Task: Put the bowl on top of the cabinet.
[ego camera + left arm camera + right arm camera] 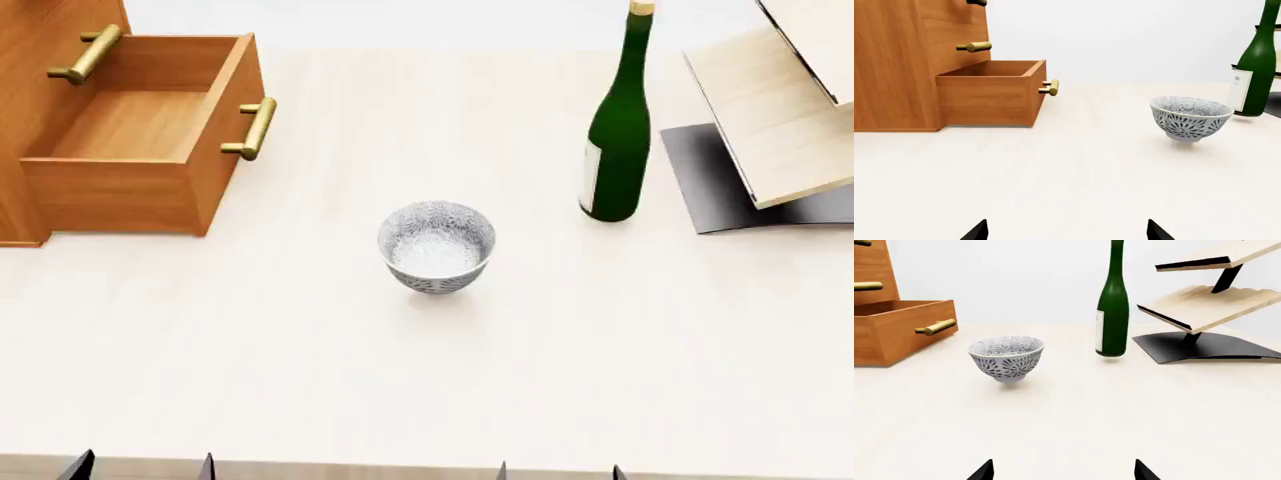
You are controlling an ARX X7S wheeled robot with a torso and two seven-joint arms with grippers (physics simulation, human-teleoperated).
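We are barely starting — nothing of the task looks done yet. The bowl [437, 246] is sitting upright on the pale table [400, 400], untouched, well ahead of both sets of jaws and between the two arms, nearer the right one. In the left wrist view the left gripper [1067, 231] is showing only two dark fingertips, spread wide with bare table between them; the bowl is lying ahead and off to the outer side of the right-hand tip, not between them. The right gripper [1063, 471] is showing the same — tips apart, holding nothing, bowl ahead and nearer the left-hand tip. The cabinet [40, 100] is standing beyond the left jaws with its bottom drawer [134, 140] pulled out; its top is out of view in every picture. The green bottle [617, 130] and plywood rack [787, 120] are standing beyond the right jaws, apart from the bowl. Still left, as we judge it — reaching, gripping the bowl, lifting, setting it on the cabinet top.
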